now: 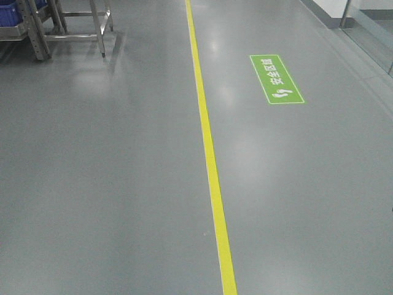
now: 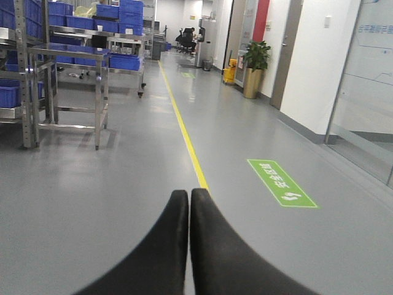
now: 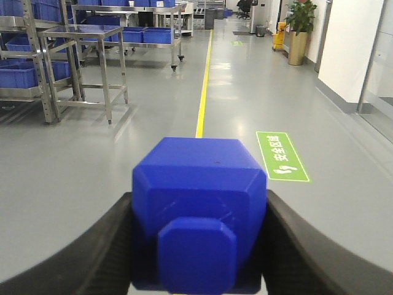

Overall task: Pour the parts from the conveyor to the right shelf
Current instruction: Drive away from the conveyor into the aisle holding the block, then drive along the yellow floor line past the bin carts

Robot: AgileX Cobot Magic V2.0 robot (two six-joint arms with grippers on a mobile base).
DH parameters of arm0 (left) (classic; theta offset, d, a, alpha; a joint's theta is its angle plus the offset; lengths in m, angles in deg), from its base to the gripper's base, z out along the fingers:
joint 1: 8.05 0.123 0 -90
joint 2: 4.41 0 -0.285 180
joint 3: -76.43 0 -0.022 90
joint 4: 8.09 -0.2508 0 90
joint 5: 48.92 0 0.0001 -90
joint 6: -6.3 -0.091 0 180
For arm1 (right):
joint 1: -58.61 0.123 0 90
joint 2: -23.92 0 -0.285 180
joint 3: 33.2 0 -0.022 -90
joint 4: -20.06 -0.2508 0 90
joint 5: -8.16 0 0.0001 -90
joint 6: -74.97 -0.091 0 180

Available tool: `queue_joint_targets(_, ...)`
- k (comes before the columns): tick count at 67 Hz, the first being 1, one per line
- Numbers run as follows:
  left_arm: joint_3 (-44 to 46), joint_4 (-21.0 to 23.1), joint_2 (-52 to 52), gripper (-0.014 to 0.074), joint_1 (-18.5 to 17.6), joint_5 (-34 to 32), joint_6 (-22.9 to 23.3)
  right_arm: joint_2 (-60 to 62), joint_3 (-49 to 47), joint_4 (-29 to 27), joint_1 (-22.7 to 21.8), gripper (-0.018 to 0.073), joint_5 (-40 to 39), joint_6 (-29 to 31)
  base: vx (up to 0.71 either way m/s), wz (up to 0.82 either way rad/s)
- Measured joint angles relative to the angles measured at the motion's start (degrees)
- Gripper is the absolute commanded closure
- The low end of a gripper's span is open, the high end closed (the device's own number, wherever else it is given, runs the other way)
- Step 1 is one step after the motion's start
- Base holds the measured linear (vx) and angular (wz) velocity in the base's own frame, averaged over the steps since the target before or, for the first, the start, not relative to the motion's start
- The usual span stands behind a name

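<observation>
A bright blue part (image 3: 199, 203), a chunky block with a square stud facing the camera, fills the right wrist view. My right gripper (image 3: 199, 212) is shut on it, one black finger (image 3: 104, 246) pressed against each side. In the left wrist view my left gripper (image 2: 189, 198) is shut with nothing in it, its tips touching above the grey floor. The conveyor is out of view. Steel racks (image 3: 46, 80) with blue tubs (image 3: 18, 74) stand far off on the left. I cannot tell whether one of them is the right shelf.
A yellow line (image 1: 212, 166) runs down the grey floor, with a green floor sign (image 1: 276, 78) to its right. An open steel table frame (image 2: 98, 80) stands on the left beside the racks (image 2: 24, 92). On the right are a potted plant (image 2: 253, 74), white walls and a glass partition (image 2: 362, 110).
</observation>
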Motion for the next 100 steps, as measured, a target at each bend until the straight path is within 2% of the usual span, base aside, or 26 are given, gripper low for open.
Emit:
queue_joint_targets(34, 0.0, 0.0, 0.0, 0.0603, 0.0, 0.0, 0.0, 0.0, 0.0, 0.0, 0.0, 0.0564, 0.0, 0.0, 0.51, 0.15)
queue_joint_targets(100, 0.0, 0.0, 0.0, 0.0603, 0.0, 0.0, 0.0, 0.0, 0.0, 0.0, 0.0, 0.0564, 0.0, 0.0, 0.68, -0.12)
